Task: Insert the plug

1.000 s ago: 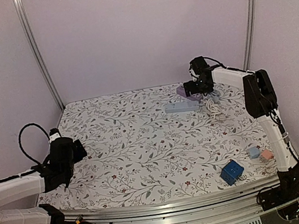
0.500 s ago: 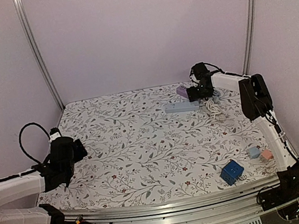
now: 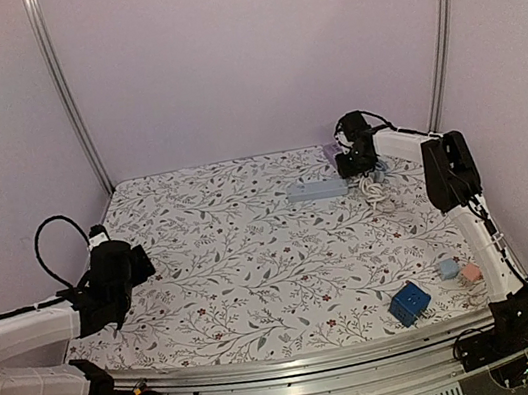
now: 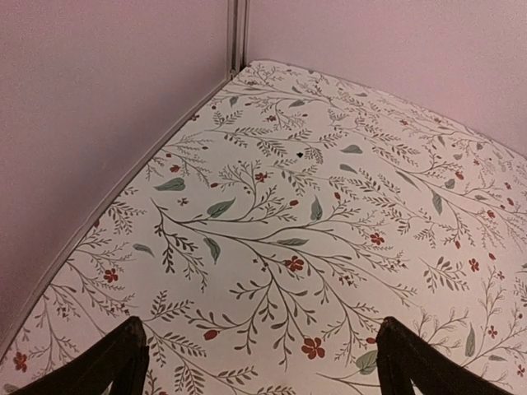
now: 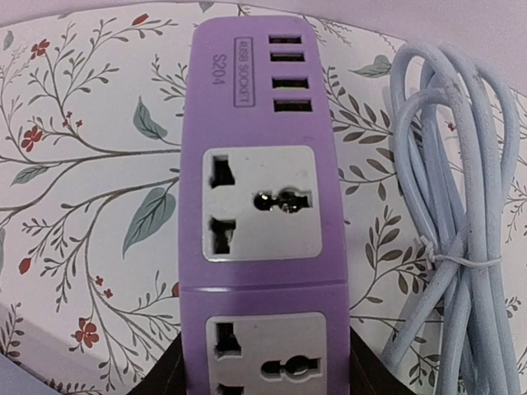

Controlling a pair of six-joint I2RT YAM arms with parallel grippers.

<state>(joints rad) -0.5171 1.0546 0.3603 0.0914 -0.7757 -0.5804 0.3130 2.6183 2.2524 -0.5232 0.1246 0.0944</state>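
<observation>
At the far right, the right gripper (image 5: 265, 374) clamps the long sides of the purple plastic power strip (image 5: 259, 206), likely rigid, light and slippery; the left gripper (image 4: 259, 366) has its jaws apart.

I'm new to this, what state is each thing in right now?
Left pincer: open, empty, above the cloth.
Right pincer: closed on the purple power strip.
Purple power strip: sockets in view empty.
Pale cable: coiled, tied, beside the strip.
Grey strip: lying flat, nudged slightly left.
</observation>
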